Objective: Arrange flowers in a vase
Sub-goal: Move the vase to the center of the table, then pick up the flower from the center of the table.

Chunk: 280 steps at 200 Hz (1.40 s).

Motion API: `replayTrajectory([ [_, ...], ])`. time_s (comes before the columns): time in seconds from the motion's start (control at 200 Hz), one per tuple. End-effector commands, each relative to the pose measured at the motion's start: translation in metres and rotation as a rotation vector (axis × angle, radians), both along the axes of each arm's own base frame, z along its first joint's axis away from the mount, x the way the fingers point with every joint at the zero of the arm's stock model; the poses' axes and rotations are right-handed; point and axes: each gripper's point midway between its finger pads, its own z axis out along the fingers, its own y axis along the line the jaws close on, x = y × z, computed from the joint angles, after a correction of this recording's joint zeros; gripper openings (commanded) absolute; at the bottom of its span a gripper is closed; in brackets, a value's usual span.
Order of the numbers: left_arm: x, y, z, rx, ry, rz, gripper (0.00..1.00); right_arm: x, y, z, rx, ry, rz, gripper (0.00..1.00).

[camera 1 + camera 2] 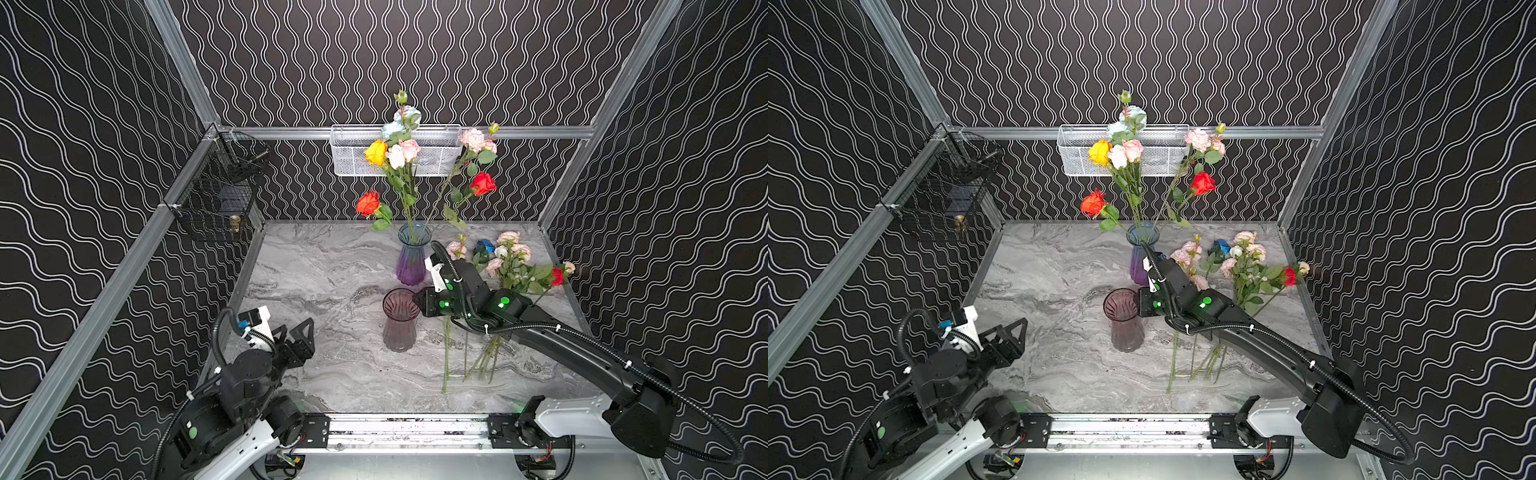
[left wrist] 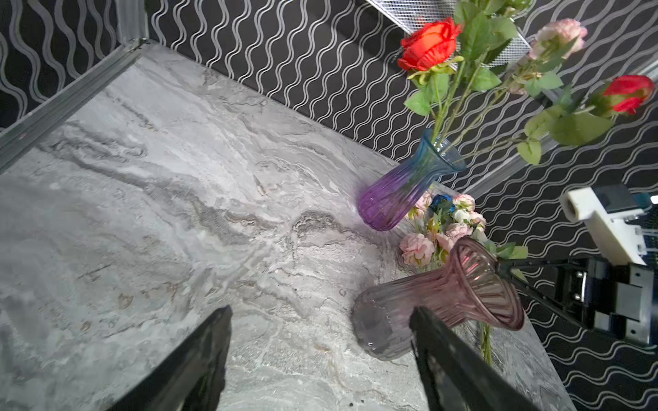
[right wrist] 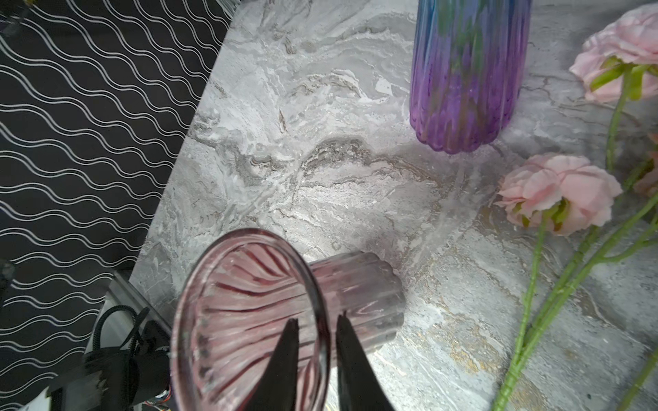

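An empty pink ribbed vase point(image 1: 400, 320) point(image 1: 1124, 320) stands at mid-table. My right gripper point(image 3: 317, 320) is open, its two fingers straddling the vase's rim, one inside the mouth and one outside, with small gaps to the glass. Behind it a blue-to-purple vase point(image 1: 412, 257) point(image 3: 466, 71) holds several flowers point(image 1: 399, 153): yellow, white, pink, pale blue and red blooms. More flowers point(image 1: 511, 266) point(image 3: 559, 192) lie loose on the table to the right, partly under my right arm. My left gripper point(image 2: 322, 310) point(image 1: 297, 330) is open and empty at the front left, short of the pink vase point(image 2: 438, 306).
A white mesh basket point(image 1: 357, 153) hangs on the back wall behind the blooms. A black wire basket point(image 1: 216, 195) hangs on the left wall. Patterned walls close in three sides of the marble table, and a metal rail point(image 1: 407, 428) runs along its front edge.
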Motion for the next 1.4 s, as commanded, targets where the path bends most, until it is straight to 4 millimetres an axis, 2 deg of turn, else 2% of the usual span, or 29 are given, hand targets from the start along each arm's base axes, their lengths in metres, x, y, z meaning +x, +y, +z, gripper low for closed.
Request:
replayTrajectory([
  [0.0,0.013,-0.018,0.035,-0.009,-0.089,-0.045,0.82,0.005,0.001,0.016,0.025,-0.042,-0.004,0.29],
  [0.17,0.032,-0.043,0.068,0.032,-0.133,-0.095,0.82,0.009,-0.022,0.023,-0.019,-0.062,-0.082,0.32],
  [0.335,0.049,-0.062,0.112,0.044,-0.226,-0.116,0.84,0.005,-0.05,0.07,0.018,-0.207,-0.146,0.36],
  [0.455,0.067,-0.078,0.138,0.053,-0.291,-0.109,0.86,0.009,-0.086,0.092,-0.001,-0.318,-0.284,0.43],
  [0.541,0.081,-0.09,0.143,0.087,-0.309,-0.105,0.86,0.009,-0.107,0.092,0.003,-0.363,-0.368,0.48],
  [0.631,0.099,-0.095,0.126,0.157,-0.27,-0.06,0.87,0.009,-0.121,0.085,0.003,-0.385,-0.419,0.5],
  [0.651,0.103,-0.096,0.121,0.177,-0.259,-0.049,0.87,0.01,-0.125,0.071,-0.02,-0.374,-0.431,0.51],
  [0.751,0.112,-0.093,0.096,0.221,-0.217,-0.002,0.9,0.016,-0.146,0.042,-0.063,-0.335,-0.513,0.51],
  [0.866,0.114,-0.09,0.08,0.217,-0.219,0.018,0.91,0.029,-0.159,0.003,-0.054,-0.198,-0.535,0.53],
  [1.041,0.127,-0.081,0.048,0.143,-0.114,0.024,0.91,0.042,-0.164,-0.035,-0.059,-0.116,-0.53,0.53],
  [1.136,0.133,-0.083,0.035,0.123,-0.06,0.005,0.91,0.047,-0.167,-0.058,-0.078,-0.062,-0.533,0.5],
  [1.256,0.136,-0.092,0.026,0.118,-0.02,-0.027,0.91,0.051,-0.161,-0.088,-0.072,0.015,-0.504,0.45],
  [1.281,0.136,-0.093,0.024,0.117,-0.015,-0.034,0.91,0.055,-0.17,-0.092,-0.079,0.026,-0.529,0.44],
  [1.396,0.136,-0.097,0.023,0.113,-0.013,-0.051,0.91,0.058,-0.166,-0.115,-0.116,0.086,-0.509,0.37],
])
